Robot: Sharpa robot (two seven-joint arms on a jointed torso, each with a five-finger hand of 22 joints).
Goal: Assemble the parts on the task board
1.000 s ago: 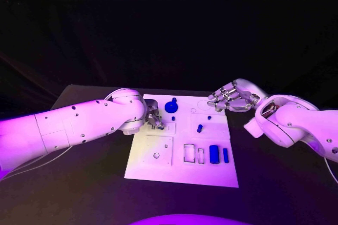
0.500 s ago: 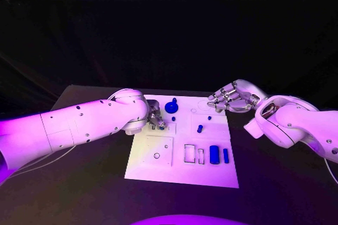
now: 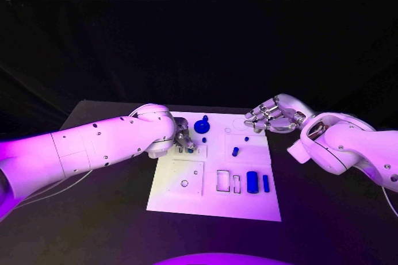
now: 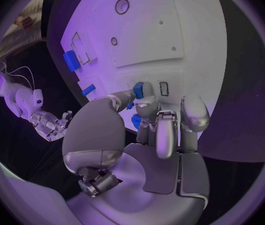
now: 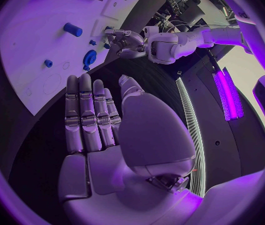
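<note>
1. Task board (image 3: 211,204) lies mid-counter (image 3: 99,219); a small blue part (image 4: 138,90) sits at the left hand's (image 4: 151,130) fingertips, seemingly pinched between them, close over a small slot (image 4: 164,88) on the board's far left side.
2. We judge the coming move is to let go of the part and draw back; the slot lies just beside the part, ahead of the fingers (its long axis roughly along them).
3. The right hand (image 5: 95,120) hovers beside the board's far right corner, fingers straight, side by side, holding nothing.
4. Our left hand is clearly nearer.
</note>
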